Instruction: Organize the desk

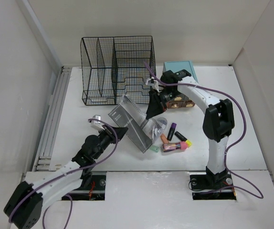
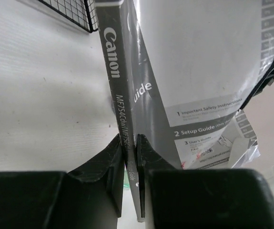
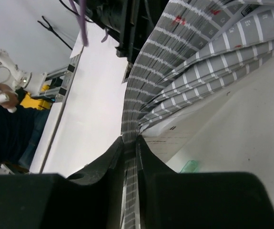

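Note:
A grey Canon manual (image 1: 131, 125) is held up over the middle of the white desk (image 1: 232, 143). My left gripper (image 1: 119, 134) is shut on its near-left spine edge; in the left wrist view the gripper (image 2: 131, 153) pinches the spine and the cover (image 2: 194, 71) rises ahead. My right gripper (image 1: 152, 109) is shut on the manual's far-right pages; in the right wrist view the gripper (image 3: 130, 145) clamps the fanned, striped pages (image 3: 198, 52). Several markers (image 1: 175, 139) lie on the desk to the right of the manual.
A black wire-mesh file rack (image 1: 117, 69) stands at the back, just behind the manual. A teal-topped drawer box (image 1: 179, 68) sits at the back right, with brown drawer fronts. A clear round container stands by the manual's right end.

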`<state>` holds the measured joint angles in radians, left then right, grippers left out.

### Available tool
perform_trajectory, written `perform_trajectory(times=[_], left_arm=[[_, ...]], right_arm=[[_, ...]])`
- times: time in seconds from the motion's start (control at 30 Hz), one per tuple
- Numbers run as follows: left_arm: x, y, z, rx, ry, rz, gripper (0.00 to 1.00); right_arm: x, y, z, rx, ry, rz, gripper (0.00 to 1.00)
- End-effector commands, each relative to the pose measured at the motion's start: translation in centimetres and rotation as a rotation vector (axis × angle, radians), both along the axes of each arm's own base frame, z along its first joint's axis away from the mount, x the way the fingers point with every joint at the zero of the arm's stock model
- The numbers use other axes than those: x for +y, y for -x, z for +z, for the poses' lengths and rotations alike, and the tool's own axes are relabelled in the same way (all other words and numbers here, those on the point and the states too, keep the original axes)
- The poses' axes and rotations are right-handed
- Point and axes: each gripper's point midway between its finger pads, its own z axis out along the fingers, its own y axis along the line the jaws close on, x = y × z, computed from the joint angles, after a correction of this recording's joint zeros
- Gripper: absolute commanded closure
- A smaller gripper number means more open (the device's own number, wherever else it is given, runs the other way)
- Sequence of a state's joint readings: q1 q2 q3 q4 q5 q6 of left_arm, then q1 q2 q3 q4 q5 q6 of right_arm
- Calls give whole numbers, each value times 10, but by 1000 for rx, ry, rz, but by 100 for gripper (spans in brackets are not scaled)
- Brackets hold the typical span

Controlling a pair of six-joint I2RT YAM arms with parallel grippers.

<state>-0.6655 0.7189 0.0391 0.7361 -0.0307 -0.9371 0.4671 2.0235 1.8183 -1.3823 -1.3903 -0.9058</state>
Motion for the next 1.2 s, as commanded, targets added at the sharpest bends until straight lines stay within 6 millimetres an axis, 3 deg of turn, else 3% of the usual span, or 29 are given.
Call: perform_trajectory(times=[0.0, 0.07, 0.13, 0.17, 0.2, 0.27, 0.3, 0.33, 0.37, 0.4, 0.43, 0.47, 0.5, 0.53, 0.6, 0.63, 0.67, 0.77, 0.87, 0.9, 0.93, 1.0, 1.17], left_arm=[[-18, 15, 86, -223, 6, -135, 100], [-13, 14, 102, -268, -47, -122, 100], [-12, 18, 127, -290, -77, -130, 100], [-10, 20, 136, -306, -88, -129, 100], [-7, 21, 162, -358, -96, -123, 100], [-4, 23, 175, -368, -129, -123, 100], [-2, 25, 185, -383, -137, -122, 100], [2, 28, 211, -431, -138, -113, 100], [6, 28, 217, -429, -158, -103, 100], [9, 28, 227, -440, -167, -90, 100], [16, 33, 254, -485, -151, -68, 100], [18, 31, 258, -488, -186, -57, 100], [24, 28, 266, -494, -196, -23, 100], [28, 27, 275, -503, -204, -2, 100], [37, 20, 293, -515, -244, 57, 100], [38, 17, 298, -518, -260, 70, 100], [42, 17, 315, -543, -254, 92, 100], [37, 0, 318, -537, -334, 110, 100], [41, -21, 327, -514, -405, 183, 100], [48, -23, 344, -541, -420, 227, 100], [47, -35, 341, -521, -462, 252, 100], [61, -47, 350, -505, -505, 352, 100], [83, -72, 404, -560, -575, 504, 100]], right_arm=[[12, 10, 49, -104, -179, 38, 81], [10, 9, 50, -144, -159, 38, 64], [6, 7, 55, -184, -148, 29, 56], [5, 4, 53, -213, -128, 28, 42], [4, 4, 56, -237, -122, 28, 32], [-3, -5, 58, -274, -89, 2, 5], [-3, -8, 59, -305, -88, -1, 0], [-7, -12, 63, -295, -62, -29, 0], [-9, -12, 73, -332, -51, -50, 0], [-15, -21, 70, -374, -6, -87, 0], [-15, -38, 77, -472, -16, -136, 0], [-18, -41, 70, -418, 49, -205, 0], [-29, -51, 83, -552, 107, -309, 0], [-25, -63, 98, -674, 86, -371, 0], [-38, -66, 113, -788, 144, -517, 0], [-48, -78, 116, -855, 202, -603, 0], [-50, -83, 127, -903, 196, -655, 0], [-69, -91, 139, -932, 216, -793, 0], [-85, -94, 137, -919, 219, -857, 0], [-88, -96, 140, -932, 209, -875, 0], [-92, -97, 133, -917, 217, -885, 0], [-103, -101, 138, -930, 189, -922, 0], [-112, -107, 115, -860, 204, -935, 0]])
